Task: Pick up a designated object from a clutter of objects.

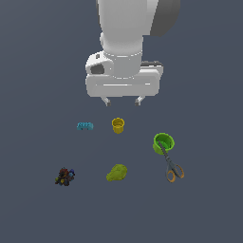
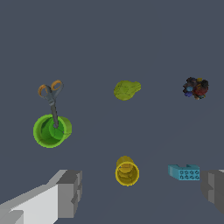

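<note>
The designated object, a yellow-green pear-shaped lump (image 1: 116, 173) (image 2: 127, 90), lies on the grey floor among the clutter of objects. My gripper (image 1: 123, 101) (image 2: 140, 194) hangs high above the floor, open, with nothing between its fingers (image 2: 70, 192). It is above and behind the yellow cup (image 1: 117, 125) (image 2: 127, 171), well apart from the pear. The clutter also holds a green cup (image 1: 163, 143) (image 2: 51, 130), orange-handled scissors (image 1: 172, 167) (image 2: 51, 94), a cyan toy brick (image 1: 85, 126) (image 2: 184, 172) and a dark multicoloured lump (image 1: 64, 176) (image 2: 195, 88).
The scissors' blades rest against the green cup, on the exterior view's right. The brick lies to the yellow cup's left in that view, and the dark lump sits lower left. The pear has open floor on all sides.
</note>
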